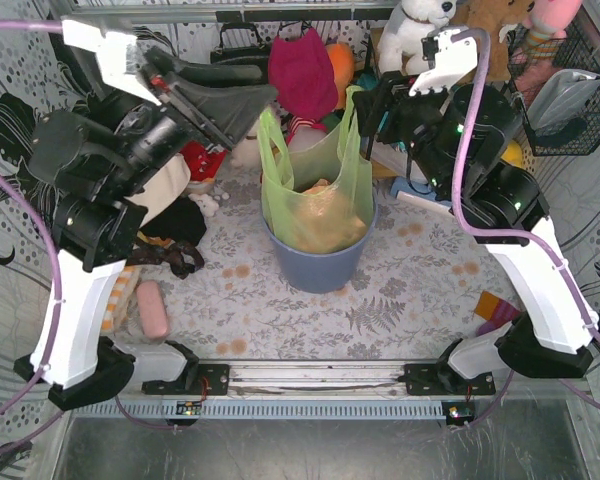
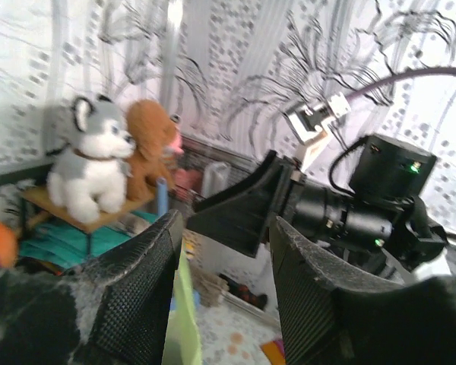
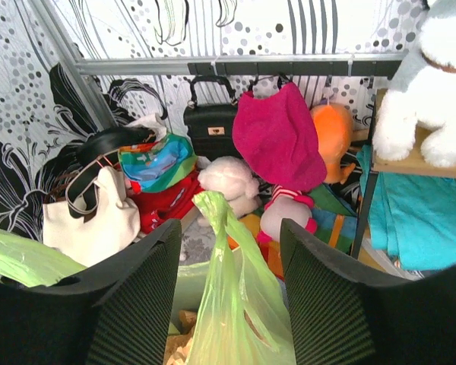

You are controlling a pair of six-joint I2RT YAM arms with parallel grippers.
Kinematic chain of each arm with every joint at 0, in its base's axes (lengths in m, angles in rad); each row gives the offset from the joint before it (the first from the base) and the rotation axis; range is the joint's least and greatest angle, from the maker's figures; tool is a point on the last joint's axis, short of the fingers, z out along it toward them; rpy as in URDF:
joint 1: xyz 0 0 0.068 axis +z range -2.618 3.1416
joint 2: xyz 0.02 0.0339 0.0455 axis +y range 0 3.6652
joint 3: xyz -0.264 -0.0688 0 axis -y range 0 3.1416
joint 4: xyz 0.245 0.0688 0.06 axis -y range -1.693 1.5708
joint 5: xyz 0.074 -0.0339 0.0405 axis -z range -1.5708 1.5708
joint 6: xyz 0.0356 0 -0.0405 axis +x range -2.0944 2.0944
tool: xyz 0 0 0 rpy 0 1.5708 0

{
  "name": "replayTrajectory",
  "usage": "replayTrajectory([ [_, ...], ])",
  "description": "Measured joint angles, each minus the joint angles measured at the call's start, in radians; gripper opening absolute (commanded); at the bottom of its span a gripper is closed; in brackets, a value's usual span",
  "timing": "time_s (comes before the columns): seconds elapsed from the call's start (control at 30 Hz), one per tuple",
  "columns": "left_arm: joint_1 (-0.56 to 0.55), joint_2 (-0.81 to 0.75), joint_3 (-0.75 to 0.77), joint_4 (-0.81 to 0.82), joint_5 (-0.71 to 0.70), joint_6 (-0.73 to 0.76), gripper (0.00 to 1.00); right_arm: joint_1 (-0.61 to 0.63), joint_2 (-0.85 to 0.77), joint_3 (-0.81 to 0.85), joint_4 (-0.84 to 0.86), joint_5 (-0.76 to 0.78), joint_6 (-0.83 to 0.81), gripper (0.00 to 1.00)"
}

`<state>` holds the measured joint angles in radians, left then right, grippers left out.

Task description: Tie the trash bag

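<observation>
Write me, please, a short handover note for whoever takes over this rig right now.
Left tool: open, beside the bag's left handle, nothing held.
Right tool: jaws open around the right handle, not pinching it.
Trash bag sits in the blue-grey bin, both handles upright and apart.
Done: no knot yet.
Left: grip both handles, cross them, tie.

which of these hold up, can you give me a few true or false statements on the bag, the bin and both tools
1. The trash bag sits inside the bin. True.
2. The right tool is open, with a bag handle between its fingers. True.
3. The bag's handles are knotted together. False: they stand apart, untied.
4. The left tool is shut on the bin's rim. False: it is open, raised beside the bag's other handle.
</observation>
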<state>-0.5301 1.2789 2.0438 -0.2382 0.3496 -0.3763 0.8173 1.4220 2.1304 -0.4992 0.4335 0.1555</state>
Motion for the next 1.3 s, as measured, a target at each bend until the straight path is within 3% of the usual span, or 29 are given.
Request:
replayTrajectory([
  [0.23,-0.045,0.081,-0.007,-0.006,0.258,-0.134,0.61,0.000,-0.011,0.001,-0.052,0.023,0.013,0.58],
  [0.43,-0.141,0.049,-0.122,-0.035,0.280,-0.157,0.61,0.000,-0.017,0.005,-0.071,0.035,0.013,0.58],
  [0.73,-0.475,0.032,-0.179,-0.127,-0.016,-0.019,0.60,0.000,0.026,0.120,-0.116,0.034,0.013,0.59],
  [0.97,-0.498,-0.058,-0.500,0.063,-0.288,0.042,0.60,0.000,0.116,0.238,-0.138,0.027,0.012,0.57],
  [1.3,-0.498,-0.018,-0.657,0.365,-0.500,0.166,0.59,-0.034,0.174,0.245,-0.157,0.017,0.005,0.45],
])
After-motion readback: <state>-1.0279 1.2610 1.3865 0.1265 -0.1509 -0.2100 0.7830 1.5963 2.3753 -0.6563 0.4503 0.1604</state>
